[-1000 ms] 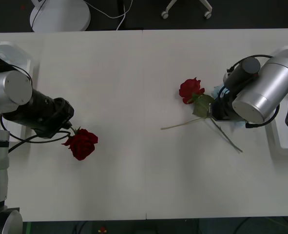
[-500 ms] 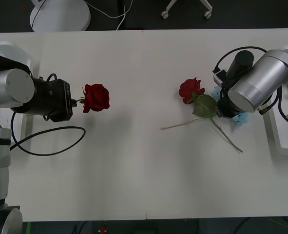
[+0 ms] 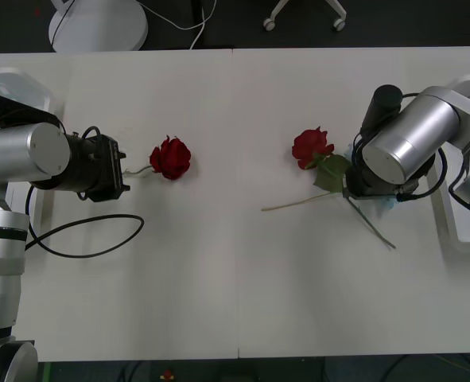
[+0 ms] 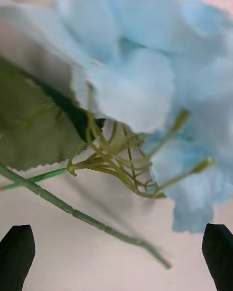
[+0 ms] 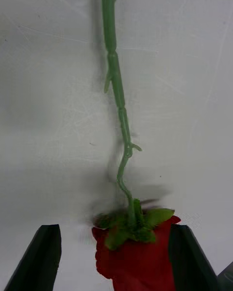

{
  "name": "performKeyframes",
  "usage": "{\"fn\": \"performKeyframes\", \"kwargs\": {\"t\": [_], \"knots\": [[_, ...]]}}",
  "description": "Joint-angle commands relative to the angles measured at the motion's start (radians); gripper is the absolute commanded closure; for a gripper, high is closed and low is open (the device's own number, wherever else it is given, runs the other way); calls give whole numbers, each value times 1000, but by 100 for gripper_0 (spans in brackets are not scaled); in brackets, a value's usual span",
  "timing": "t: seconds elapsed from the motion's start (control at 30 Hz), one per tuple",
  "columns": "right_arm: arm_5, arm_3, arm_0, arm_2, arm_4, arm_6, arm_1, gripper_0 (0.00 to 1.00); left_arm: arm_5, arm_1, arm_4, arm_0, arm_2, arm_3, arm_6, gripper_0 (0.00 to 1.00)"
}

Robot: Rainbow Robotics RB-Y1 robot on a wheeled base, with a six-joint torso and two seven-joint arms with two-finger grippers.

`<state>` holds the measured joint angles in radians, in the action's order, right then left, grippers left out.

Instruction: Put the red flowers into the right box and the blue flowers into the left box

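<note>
Our left tool [image 3: 124, 169] sits left of centre, fingers apart around a rose [image 3: 170, 157]. Our right tool [image 4: 116, 259], spread, hangs over a blue flower [image 4: 160, 87] at right; stems and a leaf lie below.

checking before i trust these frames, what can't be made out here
- Blue flower: front view hides nearly all of it behind the right arm; right wrist view is too close and blurred to show its full shape.
- Right box: cut off by the front view's edge and covered by the arm, so contents unknown.
- Left box: mostly behind the left arm.
- Left gripper: open around the rose; contact unclear.
</note>
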<state>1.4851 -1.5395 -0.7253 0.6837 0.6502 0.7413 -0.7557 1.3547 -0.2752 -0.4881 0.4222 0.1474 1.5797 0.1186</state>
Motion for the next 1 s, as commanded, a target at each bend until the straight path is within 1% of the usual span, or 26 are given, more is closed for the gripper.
{"fn": "performKeyframes", "kwargs": {"t": [0.03,0.07,0.13,0.17,0.3,0.37,0.4,0.5,0.7,0.83,0.9,1.0], "knots": [[15,-34,-40,-53,45,-238,-30,0,93,-44,-7,41,11,79,-152,0],[14,-34,-40,-56,48,-278,-31,0,110,-47,-12,41,18,88,-197,0],[7,-28,-40,-65,52,-411,-33,0,172,-56,-29,41,47,114,-378,0],[3,-25,-40,-65,52,-438,-33,0,185,-59,-30,41,52,121,-433,0],[-55,10,-40,-64,6,-563,-27,0,250,-75,-17,41,77,163,-890,0],[-74,29,-40,-64,-18,-602,-22,0,253,-75,-9,41,80,171,-1025,0],[-86,45,-40,-64,-35,-629,-14,0,251,-75,5,41,78,175,-1125,0],[-111,107,-40,-64,-50,-677,13,0,231,-75,57,47,54,178,-1352,0],[-132,180,-40,-64,-84,-698,65,0,192,-79,171,49,-22,178,-1676,0],[-140,200,-40,-59,-86,-764,93,0,167,-87,250,49,-72,167,-1877,0],[-138,199,-39,-53,-83,-800,99,0,129,-88,273,49,-95,148,-1962,0],[-131,185,-40,-52,-72,-856,105,0,44,-87,275,55,-115,82,-2104,0]]}}
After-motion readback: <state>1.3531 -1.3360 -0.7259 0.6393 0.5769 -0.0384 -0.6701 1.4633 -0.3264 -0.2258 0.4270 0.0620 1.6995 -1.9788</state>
